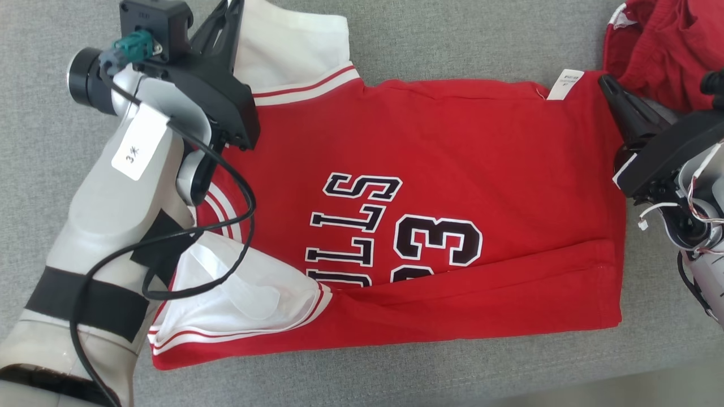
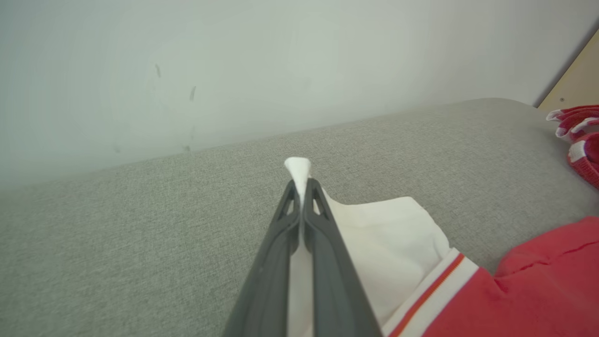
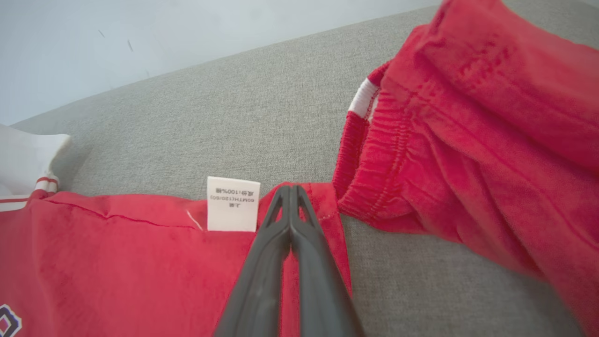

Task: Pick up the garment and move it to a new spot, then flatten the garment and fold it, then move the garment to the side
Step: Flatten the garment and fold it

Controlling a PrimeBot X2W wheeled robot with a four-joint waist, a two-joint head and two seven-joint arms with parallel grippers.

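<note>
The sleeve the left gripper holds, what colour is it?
The sleeve is white with red-striped trim; best in left wrist view.

Everything here sits on a grey woven cloth surface [image 1: 452,34], kinda like sofa fabric, with a rounded far edge. Behind it there's a plain pale wall [image 2: 281,61] with a few small dark scuffs on it. Over in the far right corner is a crumpled pair of red shorts [image 1: 656,39] with an elastic waistband and a bit of white trim. A tan board [image 2: 575,84] pokes in at the wall's right end.
</note>
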